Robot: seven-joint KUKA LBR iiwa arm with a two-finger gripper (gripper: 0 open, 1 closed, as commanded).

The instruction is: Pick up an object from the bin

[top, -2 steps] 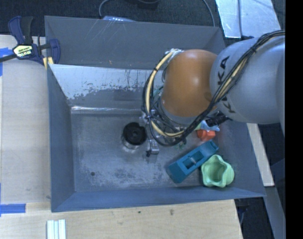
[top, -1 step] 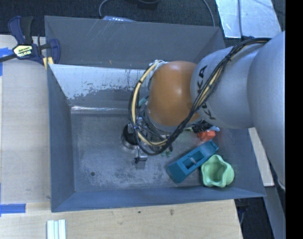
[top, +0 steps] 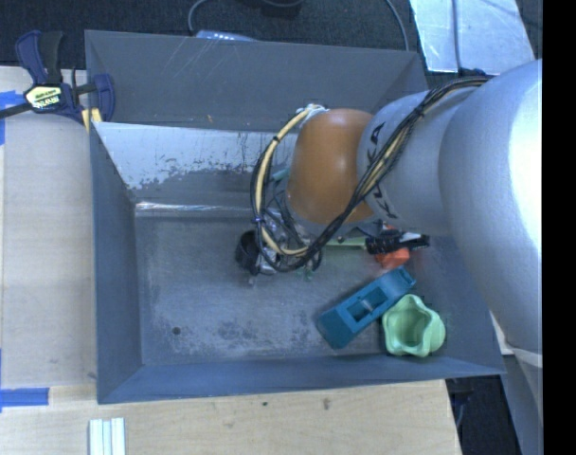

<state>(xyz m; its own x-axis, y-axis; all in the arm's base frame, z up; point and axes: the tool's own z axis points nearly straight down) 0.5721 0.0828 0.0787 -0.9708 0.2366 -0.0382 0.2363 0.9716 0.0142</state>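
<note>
Nearest us, the silver arm (top: 477,178) reaches in from the bin's (top: 117,254) right side. Its claw (top: 253,254) sits low at mid-floor, and we cannot tell its spread. A blue plastic block (top: 364,309) and a green lumpy piece (top: 413,327) lie by the near right corner.

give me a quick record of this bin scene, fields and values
container: grey metal bin
gripper: low over the bin floor, near its middle
blue plastic block: lying on the floor, front right, to the gripper's right
light green lumpy cup: front right corner, right beside the block
small red and black piece: behind the block, next to the arm
held: nothing seen
</note>
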